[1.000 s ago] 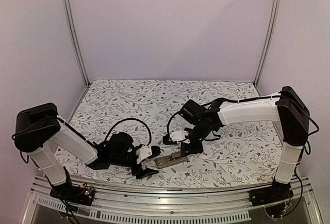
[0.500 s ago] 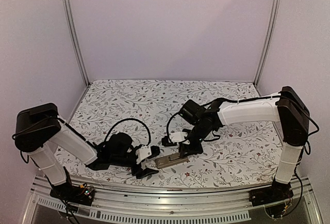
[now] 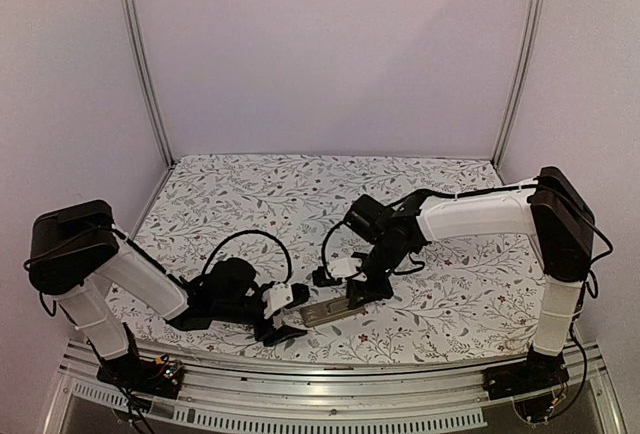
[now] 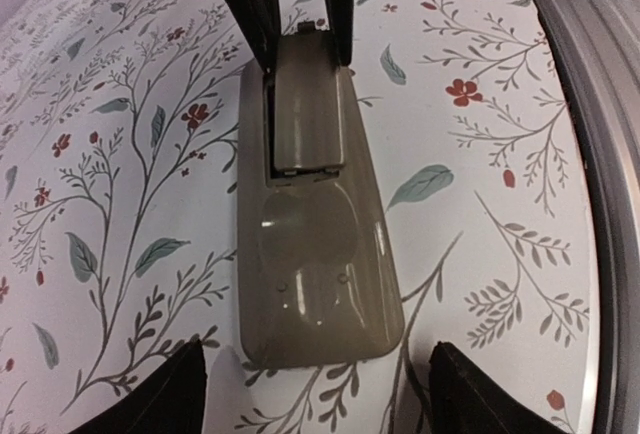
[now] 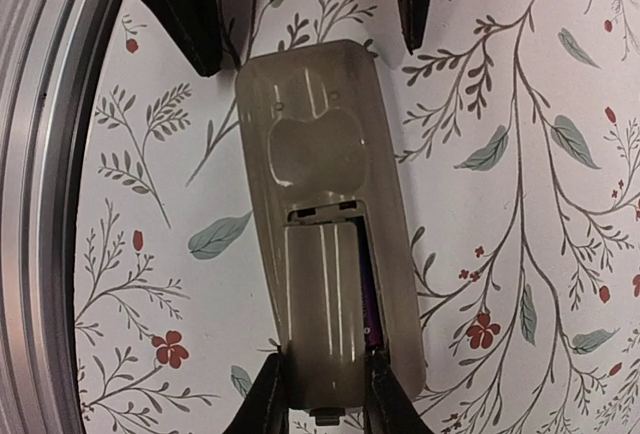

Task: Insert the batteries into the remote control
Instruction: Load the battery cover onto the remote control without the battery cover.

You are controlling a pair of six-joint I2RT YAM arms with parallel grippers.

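**A:** The remote control (image 3: 333, 308) lies back-up on the floral worktop (image 3: 300, 194). It sits close to the near edge, roughly midway along it, between the two arms.

**B:** And both arms are right on it. The right gripper (image 3: 352, 292) comes down over the remote's far end, and the left gripper (image 3: 292, 320) sits low at the end nearer the worktop's left side.

**A:** Take the right wrist view. The fingers (image 5: 265, 399) are pressed against the two long sides of the grey cover (image 5: 320, 304), so that hand is clamped on the cover.

**B:** The cover lies over the battery recess but isn't square with it. There's a gap along one long edge, and its outer end pokes just past the end of the remote.

**A:** Look into that gap: there's a dark purplish strip, which reads as the side of a battery (image 5: 369, 306) lying in the recess. I can't tell whether a second one sits under the cover.

**B:** Now the left hand. Its fingers (image 4: 180, 399) stand wide apart, one on each side of the remote's rounded end. Both are clear of the shell and grip nothing.

**A:** The remote lies flat, greyish-tan back up, with the shallow moulded dip showing between the cover and the rounded end.

**B:** The metal rail (image 5: 35, 154) of the near edge runs just beside it.
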